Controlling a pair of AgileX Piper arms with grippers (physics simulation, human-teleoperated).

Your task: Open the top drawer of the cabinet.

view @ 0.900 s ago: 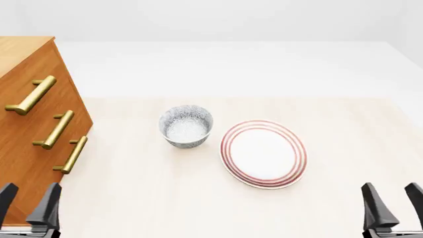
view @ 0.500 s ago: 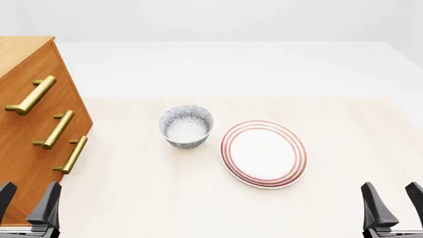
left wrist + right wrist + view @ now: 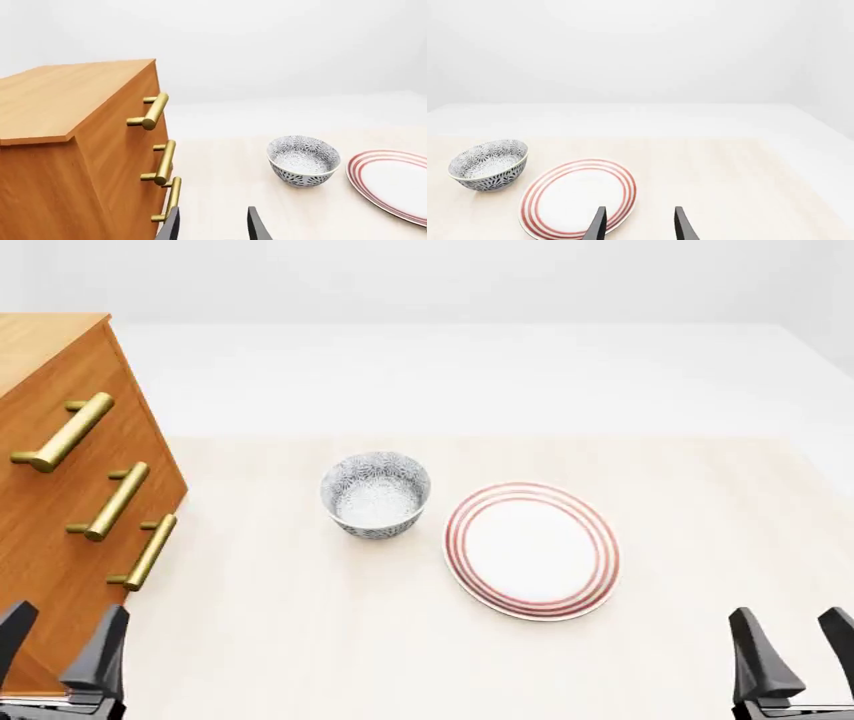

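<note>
The cabinet (image 3: 47, 540) is a large orange-brown wooden chest at the table's left; it also shows in the left wrist view (image 3: 80, 165). Its three drawers look shut. The top drawer (image 3: 34, 410) carries the uppermost brass bar handle (image 3: 63, 432), also seen in the left wrist view (image 3: 152, 112). My left gripper (image 3: 60, 645) is open and empty at the near left, beside the cabinet's lower front; its fingertips (image 3: 169, 226) show below the lowest handle. My right gripper (image 3: 797, 650) is open and empty at the near right.
A blue-patterned bowl (image 3: 375, 492) stands mid-table, and a red-rimmed white plate (image 3: 533, 550) lies just right of it. Both also show in the right wrist view: the bowl (image 3: 488, 165) and the plate (image 3: 579, 197). Two lower drawer handles (image 3: 110, 502) sit under the top one.
</note>
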